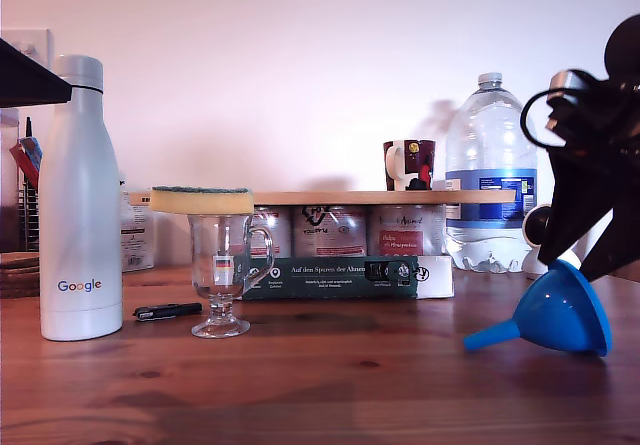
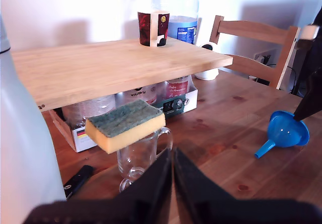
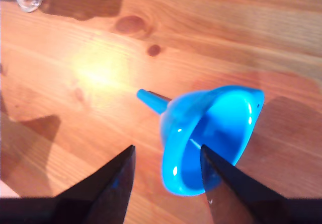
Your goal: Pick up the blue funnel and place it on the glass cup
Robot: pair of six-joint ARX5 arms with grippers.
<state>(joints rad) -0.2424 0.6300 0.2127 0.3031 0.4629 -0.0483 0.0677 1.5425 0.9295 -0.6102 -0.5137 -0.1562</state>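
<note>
Funnel (image 1: pixel 560 311) lies on its side on the wooden table (image 1: pixel 320 385) at the lower right of the exterior view, spout pointing toward that view's left. My second gripper (image 3: pixel 168 171) hangs just over it with its jaws spread, one finger (image 3: pixel 221 176) over the cone's rim, the other beside the cone; nothing is gripped, and I cannot tell if a finger touches the plastic. My first gripper (image 2: pixel 172 171) has its jaws pressed together with nothing between them, aimed at the cup (image 1: pixel 224 275). That glass cup stands upright at the lower left centre of the exterior view, well apart from the funnel, with a yellow-green sponge (image 1: pixel 201 200) lying flat across its rim. A white bottle (image 1: pixel 80 205) stands just beside it on the left. Behind, a wooden board (image 1: pixel 385 197) rests on jars (image 1: pixel 330 230) and carries a dark red mug (image 1: pixel 409 165); a water bottle (image 1: pixel 490 175) stands at the right.
</note>
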